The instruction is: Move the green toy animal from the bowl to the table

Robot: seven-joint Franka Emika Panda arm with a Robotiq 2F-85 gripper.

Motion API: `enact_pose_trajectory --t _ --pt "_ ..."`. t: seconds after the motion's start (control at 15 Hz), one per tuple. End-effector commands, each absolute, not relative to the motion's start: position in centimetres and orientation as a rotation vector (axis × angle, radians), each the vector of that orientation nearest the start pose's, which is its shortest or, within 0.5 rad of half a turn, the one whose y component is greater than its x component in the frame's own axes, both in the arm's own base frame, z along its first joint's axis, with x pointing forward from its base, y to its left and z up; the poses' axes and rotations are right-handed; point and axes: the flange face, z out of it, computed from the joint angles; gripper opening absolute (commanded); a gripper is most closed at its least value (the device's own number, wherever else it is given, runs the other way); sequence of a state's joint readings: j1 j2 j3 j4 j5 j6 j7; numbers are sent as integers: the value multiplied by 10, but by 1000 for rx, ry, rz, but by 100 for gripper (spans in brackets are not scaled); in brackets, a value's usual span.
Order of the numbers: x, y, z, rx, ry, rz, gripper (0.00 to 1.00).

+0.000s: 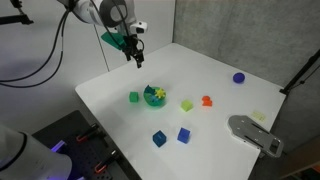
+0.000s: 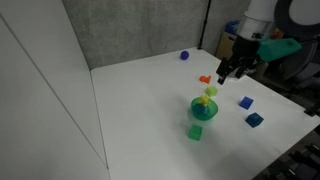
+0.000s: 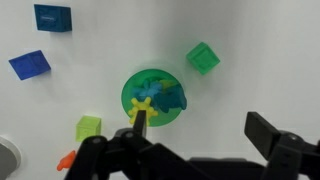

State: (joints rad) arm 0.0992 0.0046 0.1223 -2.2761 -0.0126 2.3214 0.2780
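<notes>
The green toy animal (image 3: 168, 96), dark teal, lies inside the bright-green bowl (image 3: 129, 90) next to a yellow spiky toy (image 3: 145, 107). The bowl stands near the middle of the white table (image 1: 215, 125) in both exterior views (image 1: 153, 100) (image 2: 203, 111). My gripper (image 3: 200, 128) (image 1: 133, 55) (image 2: 232, 72) is open and empty. It hangs above the table, up and to one side of the bowl. In the wrist view one finger overlaps the bowl's edge by the yellow toy, and the other is over bare table.
A green cube (image 3: 202, 57) and a light-green cube (image 3: 89, 128) flank the bowl. Two blue cubes (image 3: 52, 17) (image 3: 30, 63), an orange toy (image 1: 207, 100) and a purple ball (image 1: 239, 77) lie farther off. A grey object (image 1: 255, 133) sits at the table's edge.
</notes>
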Motion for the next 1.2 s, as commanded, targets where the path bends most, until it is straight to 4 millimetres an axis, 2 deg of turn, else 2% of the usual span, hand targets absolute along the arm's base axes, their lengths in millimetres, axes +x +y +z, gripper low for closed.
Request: enact_pose_trajectory --t 0.0,0.53,1.13 --pt "541 113 326 -3128 210 -77 100" --pt "581 103 244 -3073 436 -128 100" --pt "598 107 167 -3041 538 -99 100"
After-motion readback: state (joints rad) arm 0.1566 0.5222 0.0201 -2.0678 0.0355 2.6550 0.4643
